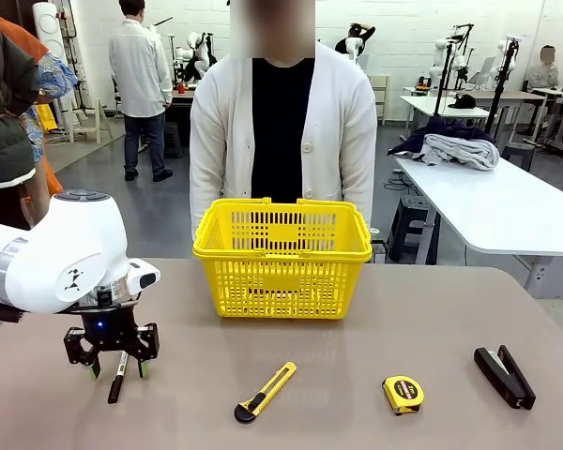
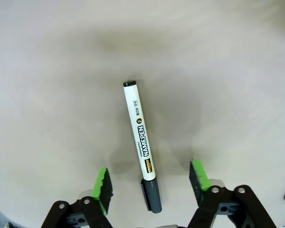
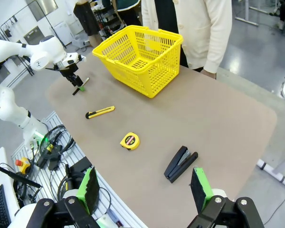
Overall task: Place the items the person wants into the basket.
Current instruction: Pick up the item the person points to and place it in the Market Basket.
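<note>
A black marker (image 2: pixel 140 133) with a white barrel label lies flat on the tan table. My left gripper (image 2: pixel 149 173) is open, its green pads standing either side of the marker's dark cap end without touching it. In the front view this gripper (image 1: pixel 117 367) is low over the marker (image 1: pixel 118 377) at the table's near left. The yellow basket (image 1: pixel 281 258) stands at the far middle, in front of the person (image 1: pixel 281 122). A black stapler (image 1: pixel 505 375) lies at the near right. My right gripper (image 3: pixel 145 187) hangs open high above the table, nothing between its fingers.
A yellow-and-black utility knife (image 1: pixel 265 392) and a yellow tape measure (image 1: pixel 403 394) lie along the near edge between marker and stapler. The person stands close behind the basket, arms down. Bare tabletop lies between the basket and the near row of tools.
</note>
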Controlling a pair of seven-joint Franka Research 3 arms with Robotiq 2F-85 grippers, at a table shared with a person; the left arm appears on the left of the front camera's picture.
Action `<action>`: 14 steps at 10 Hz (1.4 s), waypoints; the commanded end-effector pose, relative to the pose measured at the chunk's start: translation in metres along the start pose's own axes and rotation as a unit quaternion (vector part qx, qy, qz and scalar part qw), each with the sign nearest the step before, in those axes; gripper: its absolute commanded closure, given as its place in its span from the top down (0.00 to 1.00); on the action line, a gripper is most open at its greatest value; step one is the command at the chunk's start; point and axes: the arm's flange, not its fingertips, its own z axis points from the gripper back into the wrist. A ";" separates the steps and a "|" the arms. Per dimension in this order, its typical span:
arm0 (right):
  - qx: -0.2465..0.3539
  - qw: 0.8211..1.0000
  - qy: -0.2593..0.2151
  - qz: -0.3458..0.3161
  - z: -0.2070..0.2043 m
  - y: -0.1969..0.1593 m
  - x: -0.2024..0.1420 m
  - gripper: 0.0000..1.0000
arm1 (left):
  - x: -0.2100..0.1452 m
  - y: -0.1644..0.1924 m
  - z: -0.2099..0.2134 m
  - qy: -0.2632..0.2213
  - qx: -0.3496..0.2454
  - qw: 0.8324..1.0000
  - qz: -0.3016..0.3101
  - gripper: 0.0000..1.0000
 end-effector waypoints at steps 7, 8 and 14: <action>0.009 1.000 -0.010 0.005 0.001 -0.001 0.002 1.00 | -0.006 0.002 -0.007 -0.013 0.014 1.000 0.014 0.00; 0.009 1.000 -0.010 0.005 0.001 -0.001 0.002 1.00 | -0.006 0.002 -0.007 -0.012 0.013 1.000 0.014 0.00; 0.009 1.000 -0.010 0.005 0.001 -0.001 0.002 1.00 | -0.010 0.020 0.060 -0.004 -0.022 0.999 -0.044 0.00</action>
